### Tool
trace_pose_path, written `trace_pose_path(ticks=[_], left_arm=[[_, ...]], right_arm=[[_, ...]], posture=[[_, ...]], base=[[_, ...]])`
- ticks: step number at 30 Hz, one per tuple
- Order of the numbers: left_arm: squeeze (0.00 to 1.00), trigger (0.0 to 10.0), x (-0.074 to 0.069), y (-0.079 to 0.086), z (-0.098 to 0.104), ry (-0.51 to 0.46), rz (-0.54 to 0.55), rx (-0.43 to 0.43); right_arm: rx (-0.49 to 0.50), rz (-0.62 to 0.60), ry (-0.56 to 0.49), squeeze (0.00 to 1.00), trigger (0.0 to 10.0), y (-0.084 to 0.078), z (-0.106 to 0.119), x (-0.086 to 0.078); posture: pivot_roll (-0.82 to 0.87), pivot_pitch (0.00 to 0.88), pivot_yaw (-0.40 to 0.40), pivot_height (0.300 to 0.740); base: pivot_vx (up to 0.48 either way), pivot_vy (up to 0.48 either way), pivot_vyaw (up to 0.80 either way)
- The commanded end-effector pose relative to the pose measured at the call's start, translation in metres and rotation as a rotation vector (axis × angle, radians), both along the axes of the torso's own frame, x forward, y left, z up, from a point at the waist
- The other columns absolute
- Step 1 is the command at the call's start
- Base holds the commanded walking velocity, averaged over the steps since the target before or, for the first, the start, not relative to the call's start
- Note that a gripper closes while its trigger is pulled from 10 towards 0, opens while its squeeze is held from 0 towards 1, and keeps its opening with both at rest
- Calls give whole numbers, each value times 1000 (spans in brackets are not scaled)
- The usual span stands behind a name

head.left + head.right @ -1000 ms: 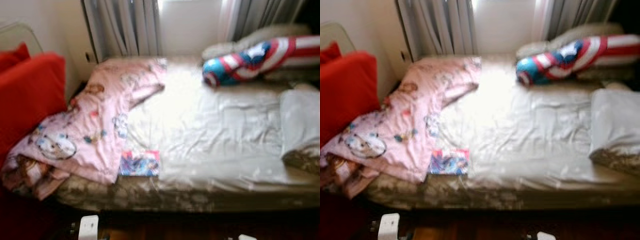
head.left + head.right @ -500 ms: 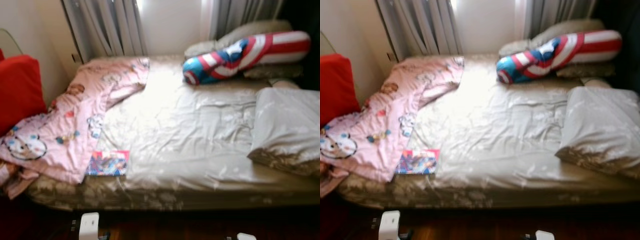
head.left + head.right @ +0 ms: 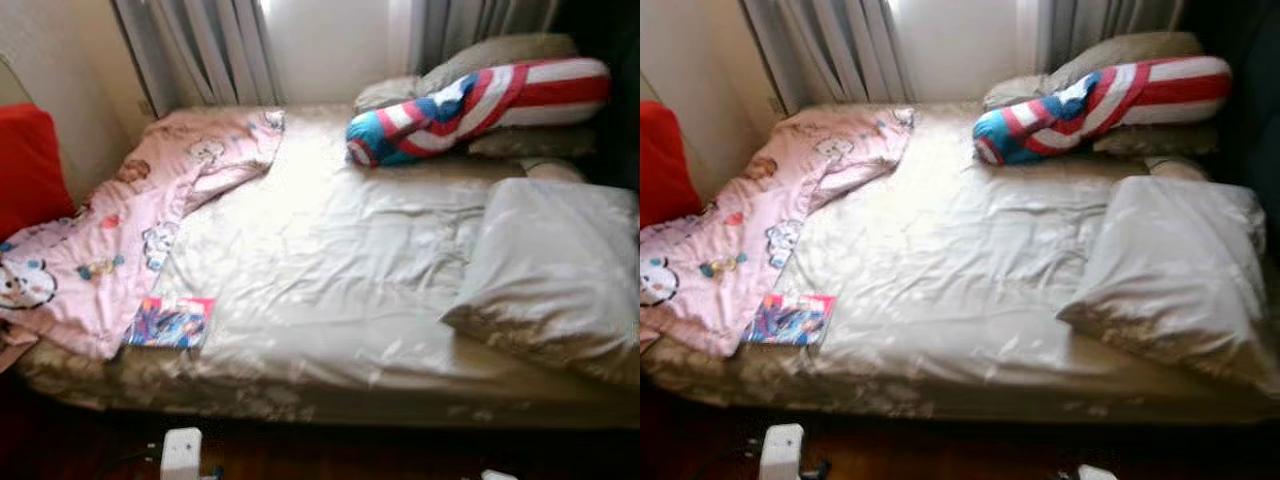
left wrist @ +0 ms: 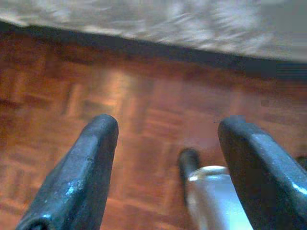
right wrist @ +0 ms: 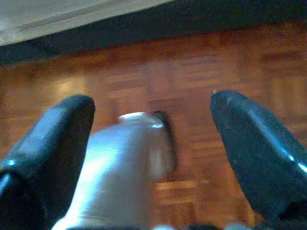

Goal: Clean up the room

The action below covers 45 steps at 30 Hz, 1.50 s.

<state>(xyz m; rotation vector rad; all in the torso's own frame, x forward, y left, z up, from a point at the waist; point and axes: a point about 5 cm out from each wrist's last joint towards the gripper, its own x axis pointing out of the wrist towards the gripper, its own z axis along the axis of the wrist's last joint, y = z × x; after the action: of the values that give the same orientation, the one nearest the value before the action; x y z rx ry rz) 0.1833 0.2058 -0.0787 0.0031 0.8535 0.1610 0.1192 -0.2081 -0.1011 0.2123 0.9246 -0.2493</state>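
A bed (image 3: 330, 270) with a rumpled cream sheet stands before me. A pink cartoon blanket (image 3: 110, 240) is bunched over its left side and hangs off the edge. A colourful book (image 3: 168, 322) lies on the sheet near the front left edge, beside the blanket. A red, white and blue bolster (image 3: 470, 100) rests at the far end. A cream pillow (image 3: 550, 275) lies on the right side. My left gripper (image 4: 165, 167) hangs open over the wood floor with nothing between its fingers. My right gripper (image 5: 153, 148) is open too, above the same floor.
A red cushion (image 3: 30, 165) sits at the far left by the wall. Grey curtains (image 3: 200, 50) and a bright window are behind the bed. Parquet floor (image 4: 57, 96) runs in front of the bed. White parts of my body (image 3: 180, 452) show at the bottom.
The camera has turned to the right: the bed, blanket and book have slid left in the picture, and more of the right pillow shows. Nothing on the bed has moved.
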Motion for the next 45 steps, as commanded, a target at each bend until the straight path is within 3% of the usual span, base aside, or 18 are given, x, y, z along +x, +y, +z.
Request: trace_pose_path(ticks=[1, 7, 16, 23, 45], left_arm=[[0, 10000, -6, 10, -1, 19, 5, 24], [0, 10000, -7, 10, -1, 23, -2, 24], [0, 10000, -6, 9, -2, 26, -9, 25], [0, 10000, -7, 8, -2, 34, -9, 19], [0, 10000, -14, 12, -5, 45, 54, 16]], right_arm=[[23, -35, -3, 0, 10000, 6, -1, 1], [29, -53, 6, 0, 10000, 6, -2, -1], [29, -69, 11, 0, 10000, 6, -2, -3], [27, -44, 10, 0, 10000, 7, -2, -2], [8, 49, 11, 0, 10000, 7, -1, 3]], posture=[[-161, 0, 56, 740], [-167, 0, 59, 740], [-174, 0, 59, 740], [-170, 0, 58, 740], [-155, 0, 13, 740]], base=[[0, -364, 0], [0, -348, 0], [0, -329, -751], [0, 0, -678], [0, 0, 0]])
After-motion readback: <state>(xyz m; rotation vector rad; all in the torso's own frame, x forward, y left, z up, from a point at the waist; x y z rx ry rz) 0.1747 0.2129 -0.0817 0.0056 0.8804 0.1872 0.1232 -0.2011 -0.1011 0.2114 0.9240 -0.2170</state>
